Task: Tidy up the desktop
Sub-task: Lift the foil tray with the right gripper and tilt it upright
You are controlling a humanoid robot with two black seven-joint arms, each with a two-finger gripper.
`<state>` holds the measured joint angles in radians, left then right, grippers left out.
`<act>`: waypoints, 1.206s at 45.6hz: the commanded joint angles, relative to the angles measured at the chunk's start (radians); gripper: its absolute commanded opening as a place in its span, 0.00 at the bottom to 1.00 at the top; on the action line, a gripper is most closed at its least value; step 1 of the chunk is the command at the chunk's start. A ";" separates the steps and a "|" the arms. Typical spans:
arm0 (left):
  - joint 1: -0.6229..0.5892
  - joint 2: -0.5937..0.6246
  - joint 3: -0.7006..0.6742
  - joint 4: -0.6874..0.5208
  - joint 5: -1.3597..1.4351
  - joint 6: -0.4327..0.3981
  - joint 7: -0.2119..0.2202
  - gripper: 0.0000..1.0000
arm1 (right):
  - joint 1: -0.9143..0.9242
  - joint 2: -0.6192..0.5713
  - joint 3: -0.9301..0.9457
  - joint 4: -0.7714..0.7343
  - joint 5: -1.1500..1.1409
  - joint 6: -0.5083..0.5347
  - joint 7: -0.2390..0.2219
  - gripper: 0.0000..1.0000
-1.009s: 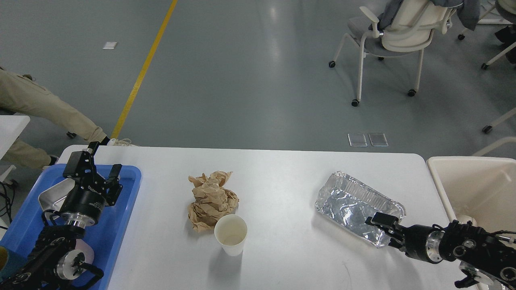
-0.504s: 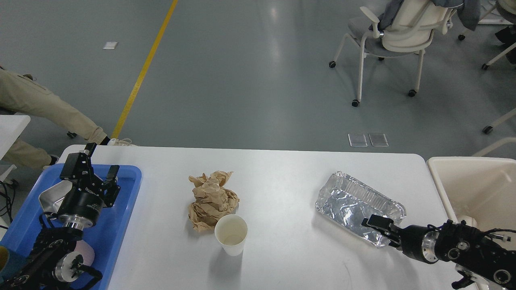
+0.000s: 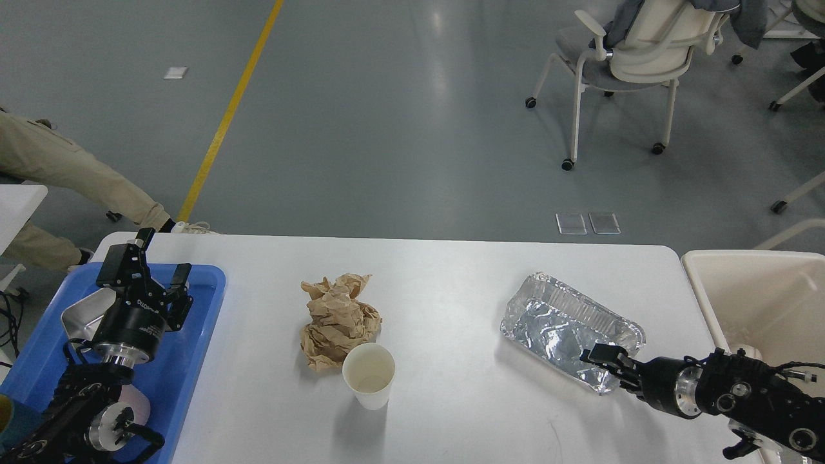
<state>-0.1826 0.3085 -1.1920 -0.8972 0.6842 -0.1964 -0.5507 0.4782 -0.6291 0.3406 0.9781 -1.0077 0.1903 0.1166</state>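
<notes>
The white desktop point(image 3: 451, 283) holds a crumpled ball of brown paper point(image 3: 338, 319) left of centre. A white paper cup point(image 3: 368, 374) stands upright just in front of the paper. A silver foil tray point(image 3: 570, 328) lies at the right. My right gripper point(image 3: 607, 361) comes in from the right and is shut on the foil tray's near right rim. My left gripper point(image 3: 164, 254) hovers open over the blue tray point(image 3: 200, 309) at the table's left end, with nothing between its fingers.
A metal tin point(image 3: 80, 312) lies in the blue tray, partly hidden under my left arm. A cream bin point(image 3: 760, 303) stands off the table's right end. A person's legs point(image 3: 64, 174) are at the far left, and a wheeled chair point(image 3: 631, 58) is beyond the table.
My right gripper has shifted slightly left, and the foil tray has moved a little left with it. My left gripper has stayed in place over the blue tray.
</notes>
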 commanded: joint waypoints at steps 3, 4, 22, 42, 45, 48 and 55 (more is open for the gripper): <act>0.003 0.000 0.000 -0.002 0.000 0.000 0.000 0.97 | 0.000 0.008 -0.002 -0.001 0.000 0.001 0.000 0.37; 0.003 0.000 0.000 -0.002 0.000 0.000 0.000 0.97 | 0.000 0.008 -0.002 -0.001 0.000 0.001 0.000 0.36; 0.003 0.001 0.000 -0.002 0.000 0.000 0.000 0.97 | 0.054 0.003 -0.092 -0.004 0.000 0.001 0.028 0.00; 0.003 0.001 0.000 -0.002 0.000 0.000 0.000 0.97 | 0.092 -0.003 -0.094 -0.007 0.000 0.001 0.028 0.00; 0.002 0.001 0.000 -0.002 0.000 0.000 0.000 0.97 | 0.112 -0.012 -0.098 -0.006 -0.006 0.008 0.028 0.00; -0.001 0.001 0.000 -0.002 0.000 0.000 0.000 0.97 | 0.160 -0.049 -0.115 0.004 -0.012 0.035 0.028 0.00; -0.003 0.001 0.000 -0.002 0.000 0.000 0.002 0.97 | 0.244 -0.087 -0.121 0.010 -0.014 0.067 0.026 0.00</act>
<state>-0.1849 0.3099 -1.1926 -0.8990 0.6842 -0.1964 -0.5507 0.6662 -0.6895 0.2236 0.9841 -1.0195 0.2363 0.1442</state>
